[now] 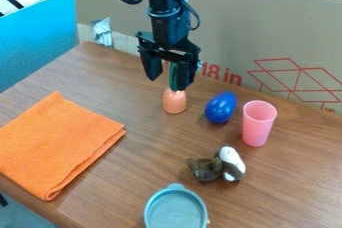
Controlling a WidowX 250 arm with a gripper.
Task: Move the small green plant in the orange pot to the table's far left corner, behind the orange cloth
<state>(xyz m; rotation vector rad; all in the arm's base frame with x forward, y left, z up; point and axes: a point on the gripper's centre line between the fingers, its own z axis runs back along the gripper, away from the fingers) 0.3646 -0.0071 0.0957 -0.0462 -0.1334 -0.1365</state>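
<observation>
- The claw [167,84] hung over the back part of the tabletop [143,157], not far from the back edge. Its two fingers were spread apart.
- A green strip [173,76] showed between them, right by one finger. I could not tell if they touched.
- The peach thing [175,102] was just under the claw, near the back edge. I could not tell if the green strip was part of it.
- The blue egg [220,107] lay next to the peach thing, near the back edge, not touching it.
- The pink cup [258,123] stood up just past the egg.
- The brown and white toy [208,168] lay nearer the front than the cup.
- The gray dish [175,212] sat closer still to the front edge.
- The orange cloth [57,144] lay folded and flat toward the left edge, with one corner near the front edge.
</observation>
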